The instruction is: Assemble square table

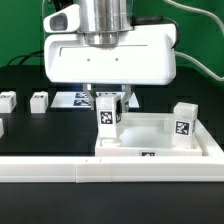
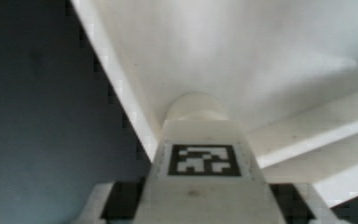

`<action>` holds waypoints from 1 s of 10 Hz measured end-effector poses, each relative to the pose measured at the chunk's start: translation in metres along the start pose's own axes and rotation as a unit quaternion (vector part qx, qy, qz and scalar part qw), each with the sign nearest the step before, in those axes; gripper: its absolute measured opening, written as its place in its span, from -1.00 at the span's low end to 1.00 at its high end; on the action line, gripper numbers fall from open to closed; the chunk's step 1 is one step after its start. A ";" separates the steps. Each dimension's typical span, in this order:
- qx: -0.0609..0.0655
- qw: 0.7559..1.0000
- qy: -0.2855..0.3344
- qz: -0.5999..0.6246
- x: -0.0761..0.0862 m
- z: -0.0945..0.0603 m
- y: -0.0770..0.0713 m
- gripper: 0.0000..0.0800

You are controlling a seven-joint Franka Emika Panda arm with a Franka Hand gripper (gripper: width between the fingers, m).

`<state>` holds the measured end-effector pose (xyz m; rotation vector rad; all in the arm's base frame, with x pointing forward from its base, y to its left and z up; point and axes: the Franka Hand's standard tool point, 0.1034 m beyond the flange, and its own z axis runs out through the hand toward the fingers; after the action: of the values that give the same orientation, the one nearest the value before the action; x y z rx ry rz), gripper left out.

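Observation:
The white square tabletop (image 1: pixel 160 143) with a raised rim lies at the exterior view's right. My gripper (image 1: pixel 108 103) is shut on a white tagged leg (image 1: pixel 108 118) and holds it upright at the tabletop's left corner, its lower end down at the corner socket. A second leg (image 1: pixel 183 122) stands upright at the tabletop's near right corner. In the wrist view the held leg (image 2: pixel 202 160) shows its tag between my dark fingers (image 2: pixel 123 203), with my gripper (image 2: pixel 202 208) closed on it and the tabletop (image 2: pixel 247 50) beyond.
Loose white legs (image 1: pixel 40 101) (image 1: pixel 8 100) lie on the black table at the exterior view's left. The marker board (image 1: pixel 72 98) lies behind the gripper. A long white border rail (image 1: pixel 60 172) runs along the front edge.

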<state>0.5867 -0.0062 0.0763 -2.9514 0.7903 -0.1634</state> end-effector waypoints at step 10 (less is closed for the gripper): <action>0.015 0.933 -0.009 0.361 -0.003 0.003 -0.010 0.00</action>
<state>0.5895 0.0038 0.0742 -2.4184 1.7624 -0.0897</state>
